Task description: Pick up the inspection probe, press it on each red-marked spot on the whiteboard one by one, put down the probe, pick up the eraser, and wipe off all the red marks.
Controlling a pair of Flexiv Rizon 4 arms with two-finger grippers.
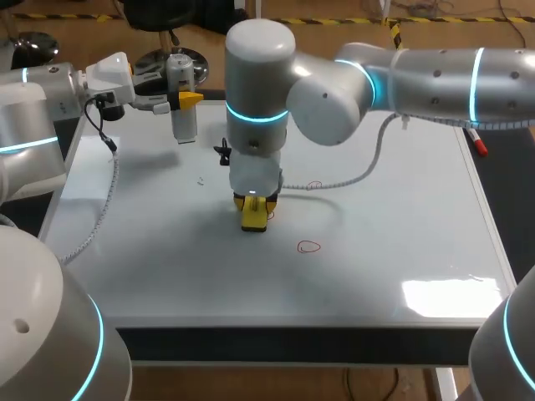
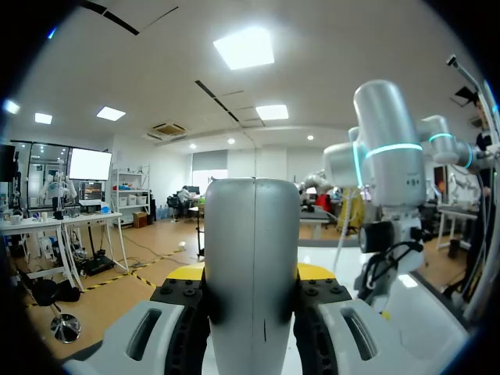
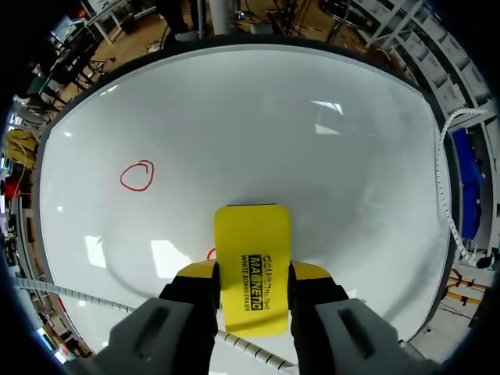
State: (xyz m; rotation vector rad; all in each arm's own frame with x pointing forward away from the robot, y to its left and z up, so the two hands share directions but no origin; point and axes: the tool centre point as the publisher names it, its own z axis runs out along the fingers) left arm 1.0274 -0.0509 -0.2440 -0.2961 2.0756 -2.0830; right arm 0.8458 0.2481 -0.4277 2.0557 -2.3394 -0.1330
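My left gripper (image 1: 185,99) is shut on the grey cylindrical probe (image 1: 182,109), held upright at the whiteboard's (image 1: 393,251) back left. In the left wrist view the probe (image 2: 251,258) fills the gap between the left gripper's (image 2: 251,275) fingers. My right arm reaches in to the board's middle. There my right gripper (image 1: 253,205) is shut on the yellow eraser (image 1: 253,215), pressed down on the board. A red mark (image 1: 309,246) lies in front of it to the right, another (image 1: 314,185) behind. In the right wrist view the eraser (image 3: 251,266) sits between the right gripper's (image 3: 251,287) fingers, with a red ring (image 3: 137,176) ahead and a red trace (image 3: 211,254) at its edge.
A red marker pen (image 1: 476,142) lies at the board's right edge. A small black piece juts from the right arm's wrist. The right arm's corrugated cable (image 1: 355,177) trails over the board's back half.
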